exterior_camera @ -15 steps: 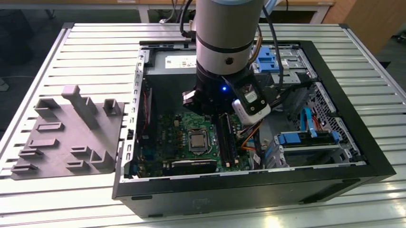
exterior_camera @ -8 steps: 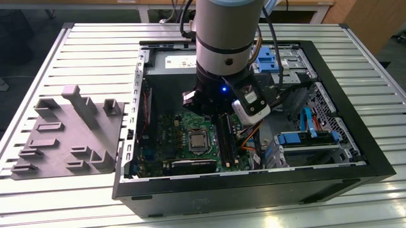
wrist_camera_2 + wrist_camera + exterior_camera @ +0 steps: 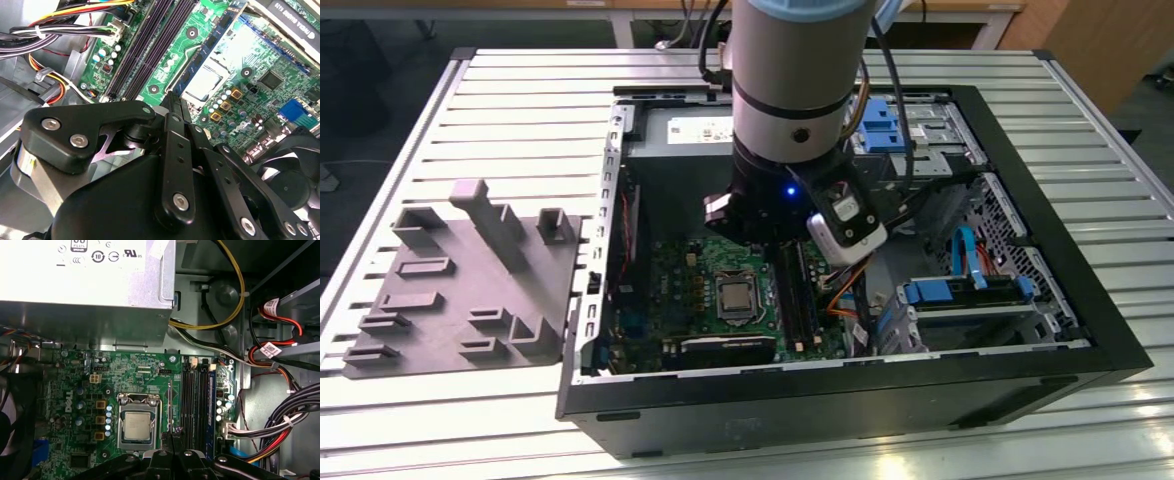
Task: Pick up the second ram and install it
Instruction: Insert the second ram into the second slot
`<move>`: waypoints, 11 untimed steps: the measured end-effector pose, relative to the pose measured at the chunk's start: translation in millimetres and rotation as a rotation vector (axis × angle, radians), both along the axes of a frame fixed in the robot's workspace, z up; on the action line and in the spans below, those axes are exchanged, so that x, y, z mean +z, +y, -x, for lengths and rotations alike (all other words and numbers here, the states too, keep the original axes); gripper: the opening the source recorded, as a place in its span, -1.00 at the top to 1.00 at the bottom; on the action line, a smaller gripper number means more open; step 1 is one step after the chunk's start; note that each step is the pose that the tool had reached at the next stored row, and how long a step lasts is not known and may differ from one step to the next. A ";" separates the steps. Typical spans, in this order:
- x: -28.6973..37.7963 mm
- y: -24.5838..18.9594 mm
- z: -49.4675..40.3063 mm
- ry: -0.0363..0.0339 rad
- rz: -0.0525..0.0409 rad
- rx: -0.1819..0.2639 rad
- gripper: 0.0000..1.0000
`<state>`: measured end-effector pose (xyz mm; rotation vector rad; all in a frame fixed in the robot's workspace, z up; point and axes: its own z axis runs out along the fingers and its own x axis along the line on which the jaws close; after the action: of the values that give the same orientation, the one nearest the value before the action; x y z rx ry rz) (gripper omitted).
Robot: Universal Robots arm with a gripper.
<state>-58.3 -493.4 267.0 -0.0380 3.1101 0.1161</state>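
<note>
My gripper (image 3: 783, 248) hangs inside the open computer case (image 3: 1067, 320), low over the green motherboard (image 3: 700, 265). In both wrist views the fingertips (image 3: 172, 434) (image 3: 173, 102) are pressed together on a thin dark stick seen edge-on, the second ram (image 3: 170, 402). The stick runs parallel to the long black memory sockets (image 3: 196, 395) (image 3: 150, 45) and sits just to the processor side of them, above the board. Whether any socket holds a stick I cannot tell.
The processor (image 3: 137, 426) (image 3: 202, 85) lies beside the sockets. A metal power supply (image 3: 85, 285) fills the case's far end. Bundled cables (image 3: 280, 430) and blue drive brackets (image 3: 961, 292) crowd the exterior view's right. A grey fixture plate (image 3: 467, 280) lies on the slatted table.
</note>
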 end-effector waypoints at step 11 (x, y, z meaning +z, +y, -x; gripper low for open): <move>-2.1 0.0 -1.0 0.0000 -0.0005 0.000 0.77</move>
<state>-57.3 -493.4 264.8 -0.0373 3.1101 0.1168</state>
